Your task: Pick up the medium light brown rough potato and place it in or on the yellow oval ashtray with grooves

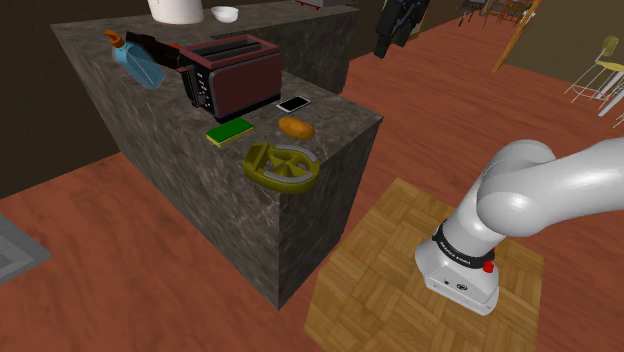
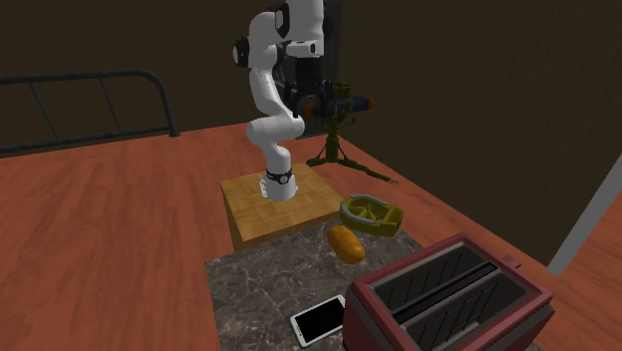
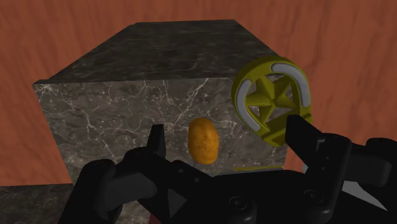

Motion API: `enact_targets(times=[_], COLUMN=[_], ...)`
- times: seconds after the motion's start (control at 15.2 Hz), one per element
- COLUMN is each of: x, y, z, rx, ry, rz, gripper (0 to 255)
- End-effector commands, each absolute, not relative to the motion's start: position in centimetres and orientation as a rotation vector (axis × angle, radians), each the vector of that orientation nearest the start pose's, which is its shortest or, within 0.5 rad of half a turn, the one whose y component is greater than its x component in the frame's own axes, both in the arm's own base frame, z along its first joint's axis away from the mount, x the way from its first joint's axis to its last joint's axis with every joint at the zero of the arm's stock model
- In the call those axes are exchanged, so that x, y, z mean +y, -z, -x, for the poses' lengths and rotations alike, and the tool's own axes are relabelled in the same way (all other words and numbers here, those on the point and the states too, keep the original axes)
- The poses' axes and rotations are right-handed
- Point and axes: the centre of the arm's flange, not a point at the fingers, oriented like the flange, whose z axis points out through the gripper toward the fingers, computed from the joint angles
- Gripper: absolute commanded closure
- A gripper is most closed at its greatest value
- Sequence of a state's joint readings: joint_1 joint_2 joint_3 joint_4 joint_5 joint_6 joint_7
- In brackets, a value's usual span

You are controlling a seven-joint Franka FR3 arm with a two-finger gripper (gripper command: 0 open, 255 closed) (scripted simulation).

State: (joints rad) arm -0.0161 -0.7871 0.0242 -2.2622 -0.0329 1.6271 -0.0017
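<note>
Hanging over the worktop [image 1: 190, 170] with the pincer [image 3: 228, 141] wide open, gripping nothing. In the wrist view the orange-brown potato [image 3: 203, 140] shows in the gap between the two fingers, lying on the marble well beyond them, untouched. The olive-yellow ashtray [image 3: 272, 100] is near the potato, at the worktop's edge.

Shoulder view: potato [image 1: 295, 127] at frame centre near the worktop corner, ashtray [image 1: 300, 183] just below it – close, not touching. Green sponge [image 1: 230, 131] left of the potato, white phone [image 1: 293, 103] above it, dark red toaster [image 1: 240, 78] further up-left.

Second exterior view: potato [image 2: 347, 243] centre, ashtray [image 2: 384, 223] up-right of it, toaster [image 2: 449, 299] lower right, phone [image 2: 319, 319] bottom centre.
</note>
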Motion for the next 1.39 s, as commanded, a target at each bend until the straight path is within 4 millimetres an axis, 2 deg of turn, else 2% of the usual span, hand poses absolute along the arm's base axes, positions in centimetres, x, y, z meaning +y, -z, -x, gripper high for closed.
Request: enact_targets(times=[0.0, 0.66, 1.32], x=[0.2, 5.6, 8.9], y=[-64.1, -54.2, -42.6], z=[-31.2, -41.2, -50.2], rx=[-0.005, -0.053, -0.108], ry=[0.242, 0.115, -0.034], rz=[3.182, 3.387, 3.585], gripper=[0, 0, 0])
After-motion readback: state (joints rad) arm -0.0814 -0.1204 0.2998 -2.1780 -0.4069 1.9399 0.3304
